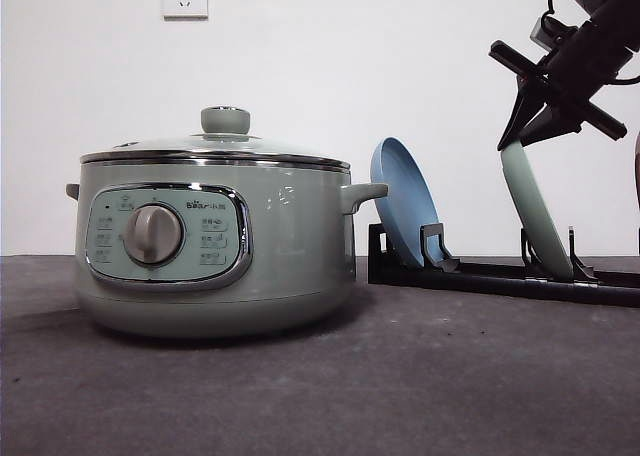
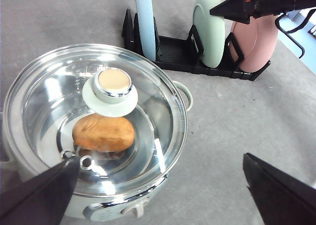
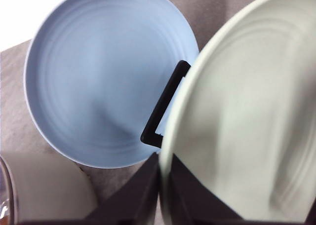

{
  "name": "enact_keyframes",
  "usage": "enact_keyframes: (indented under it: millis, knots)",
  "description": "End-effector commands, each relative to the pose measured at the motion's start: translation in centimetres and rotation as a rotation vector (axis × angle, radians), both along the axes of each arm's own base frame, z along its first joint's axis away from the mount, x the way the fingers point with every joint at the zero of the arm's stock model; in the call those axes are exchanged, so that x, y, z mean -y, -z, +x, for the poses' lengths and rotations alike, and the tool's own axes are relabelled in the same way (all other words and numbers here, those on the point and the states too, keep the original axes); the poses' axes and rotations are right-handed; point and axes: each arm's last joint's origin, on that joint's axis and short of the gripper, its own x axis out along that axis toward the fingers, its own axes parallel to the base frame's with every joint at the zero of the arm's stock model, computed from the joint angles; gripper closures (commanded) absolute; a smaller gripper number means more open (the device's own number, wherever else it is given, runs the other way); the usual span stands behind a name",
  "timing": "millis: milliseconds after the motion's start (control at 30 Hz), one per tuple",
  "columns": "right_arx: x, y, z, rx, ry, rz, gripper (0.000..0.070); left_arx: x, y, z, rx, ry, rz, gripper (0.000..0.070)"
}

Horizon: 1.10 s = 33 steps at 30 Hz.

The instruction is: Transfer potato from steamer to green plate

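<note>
The big round sage-green steamer (image 1: 215,246) with the grey dial is sitting on the dark grey table (image 1: 400,386), glass lid (image 2: 98,116) on, and from the front you're not seeing inside it at all. The left wrist camera is looking straight down through the lid though, and there the smooth orange-brown oval potato (image 2: 103,132) is lying on the steamer's floor, just under the green lid knob (image 2: 110,89).

Off to the steamer's right, the black slotted rack (image 1: 500,271) is holding the plates on edge. The front view is showing the round blue plate (image 1: 405,201) leaning in its slot and the pale mint-green plate (image 1: 535,211) next along. The left wrist view is also picking up a pink plate (image 2: 254,45) beyond the green one (cut off at the edge in the front shot).

The right gripper (image 3: 160,185) is pinching the top rim of the green plate, one finger on each side, which is clearest from its own wrist camera. The left gripper (image 2: 163,185) is hovering above the steamer with its fingers spread wide, holding nothing.
</note>
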Motion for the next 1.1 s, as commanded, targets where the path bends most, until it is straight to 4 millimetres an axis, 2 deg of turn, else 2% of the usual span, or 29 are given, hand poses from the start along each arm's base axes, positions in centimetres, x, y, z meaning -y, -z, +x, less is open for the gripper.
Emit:
enact_keyframes:
  millis: [0,100,267,600,900,1067]
  knots:
    - [-0.2,-2.8,-0.5,0.080,-0.031,0.028,0.0700,0.1,-0.6,0.2,0.028,0.017,-0.002,0.0024]
    - [-0.3,-5.0,-1.6,0.115,-0.060,0.061,0.0700,0.1,-0.6,0.2,0.029,0.017,-0.002,0.0024]
    - [-0.9,-8.3,-4.7,0.175,-0.119,0.045,0.0700,0.1,-0.6,0.2,0.029,0.018,-0.002,0.0024]
    - [-4.3,-12.7,-13.9,0.228,-0.308,-0.173,0.0700,0.1,-0.6,0.2,0.030,0.018,-0.002,0.0024]
    - [-8.3,-13.4,-21.3,0.147,-0.452,-0.401,0.0700,0.1,-0.6,0.2,0.029,0.018,-0.002,0.0024]
    - [-10.2,-12.8,-24.3,0.117,-0.478,-0.547,0.0700,0.1,-0.6,0.2,0.029,0.018,-0.002,0.0024]
